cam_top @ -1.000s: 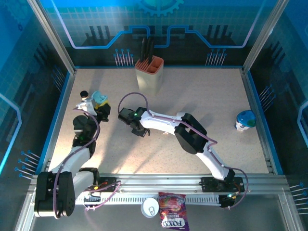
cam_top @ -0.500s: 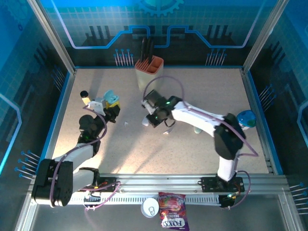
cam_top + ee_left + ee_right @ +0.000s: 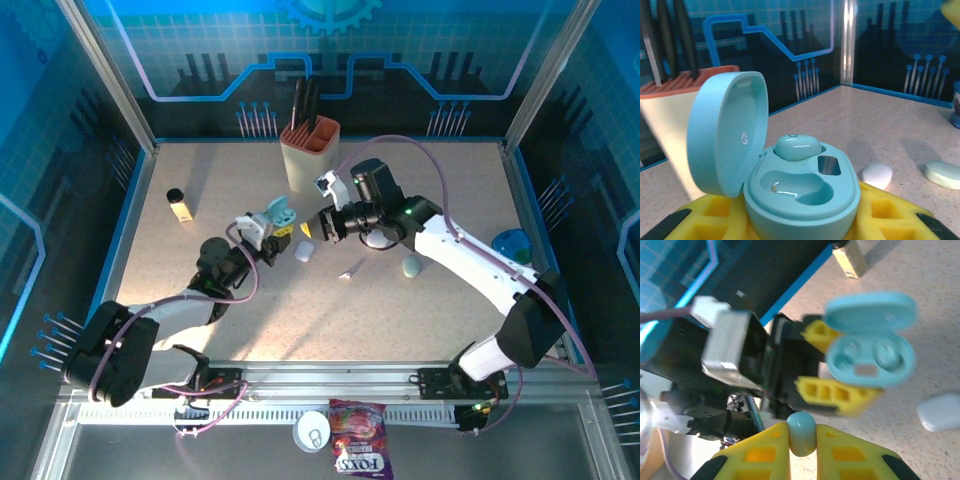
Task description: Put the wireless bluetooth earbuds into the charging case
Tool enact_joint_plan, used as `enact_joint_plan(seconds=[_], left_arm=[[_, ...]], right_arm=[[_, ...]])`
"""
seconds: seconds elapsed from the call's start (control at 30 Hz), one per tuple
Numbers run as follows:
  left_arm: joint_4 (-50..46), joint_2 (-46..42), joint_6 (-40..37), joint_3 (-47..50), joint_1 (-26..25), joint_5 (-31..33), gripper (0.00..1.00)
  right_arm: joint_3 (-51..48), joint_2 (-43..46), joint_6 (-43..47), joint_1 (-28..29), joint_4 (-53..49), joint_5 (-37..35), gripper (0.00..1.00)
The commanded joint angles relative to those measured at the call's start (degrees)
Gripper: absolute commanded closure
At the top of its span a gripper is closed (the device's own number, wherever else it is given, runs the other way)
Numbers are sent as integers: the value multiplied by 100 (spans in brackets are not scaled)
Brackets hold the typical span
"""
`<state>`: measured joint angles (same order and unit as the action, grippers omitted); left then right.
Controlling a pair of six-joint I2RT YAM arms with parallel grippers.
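An open pale teal charging case (image 3: 802,192) sits between the yellow fingers (image 3: 885,212) of my left gripper (image 3: 800,222), lid up on the left. One teal earbud (image 3: 797,146) is seated in its far slot; the near slot (image 3: 795,187) is empty. My right gripper (image 3: 801,440) is shut on a second teal earbud (image 3: 801,432) and hovers just in front of the case (image 3: 872,357). From above, the left gripper (image 3: 268,238) and the right gripper (image 3: 312,229) face each other at mid-table, with the case (image 3: 277,213) between them.
A white pebble case (image 3: 303,252) lies just under the grippers, with a small white bit (image 3: 350,268) and a teal pebble case (image 3: 411,265) to its right. The knife block (image 3: 312,155) stands behind, a small bottle (image 3: 177,203) at the left, a blue-capped jar (image 3: 512,245) at the right.
My left gripper has carried the open case rightward from the table's left side to the middle. The right arm has swung round and now points left at the case.
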<state>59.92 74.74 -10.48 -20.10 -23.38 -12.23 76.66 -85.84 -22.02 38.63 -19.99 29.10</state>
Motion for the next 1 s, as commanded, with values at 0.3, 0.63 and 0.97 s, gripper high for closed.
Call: enact_joint_plan(seconds=[0.3,0.63,0.97], left_arm=[[412,225,-717,-206,-462,-118,71],[496,199,-445,-237,-469,-197,71],[816,282,-312,-152,-473,-177,71]], right_arm=[[-64,-215,-196,-22,412,267,83],[-92,-402,-161,-71,353,79,83],[-151,-565,-130,-93,363,-86,83]])
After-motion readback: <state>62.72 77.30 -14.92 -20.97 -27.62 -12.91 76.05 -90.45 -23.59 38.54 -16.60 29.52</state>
